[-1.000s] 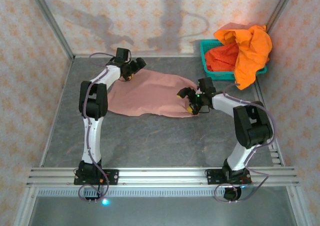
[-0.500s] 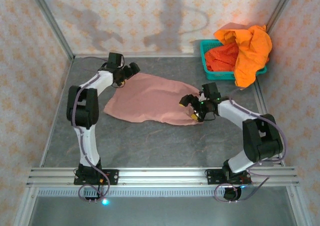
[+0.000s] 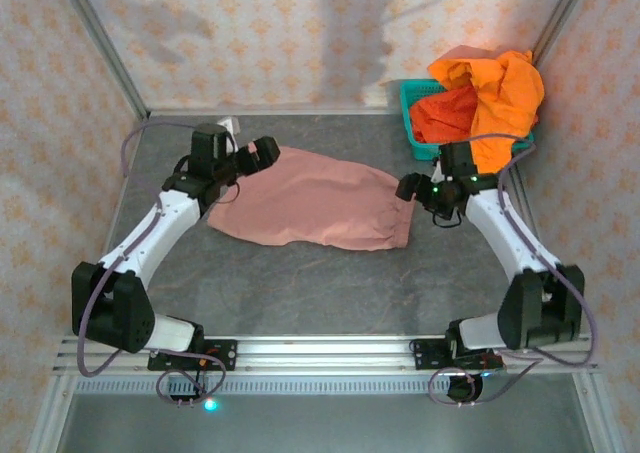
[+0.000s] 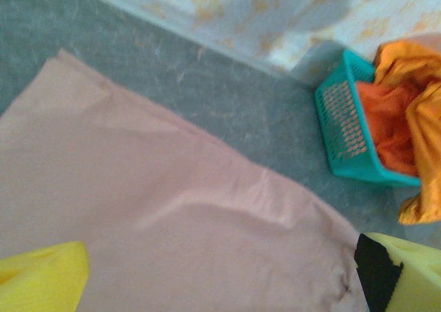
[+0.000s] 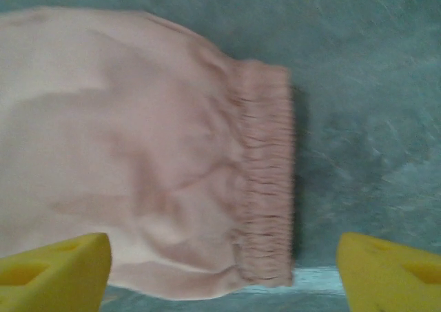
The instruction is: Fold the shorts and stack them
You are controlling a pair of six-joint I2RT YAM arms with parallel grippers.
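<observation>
Jaws released on both sides, nothing gripped; from the top camera, the left jaws hang over the far left corner of the pink shorts [image 3: 315, 205], the right jaws just beside the waistband end; the shorts lie spread flat mid-counter [image 3: 320, 293], dusty pink, lightly creased; at the far right corner sits a teal basket [image 3: 411, 113], orange shorts [image 3: 500, 88] heaped in it and spilling over its rim. Left wrist camera now: yellow pads [image 4: 41, 281] well apart at the bottom corners, pink cloth beneath with one soft ridge; basket and orange heap beyond, bare grey counter between. Right wrist camera: pads parted wide, the gathered elastic waistband [image 5: 265, 181] lying flat on the counter between them, the cloth slightly rumpled beside it.
</observation>
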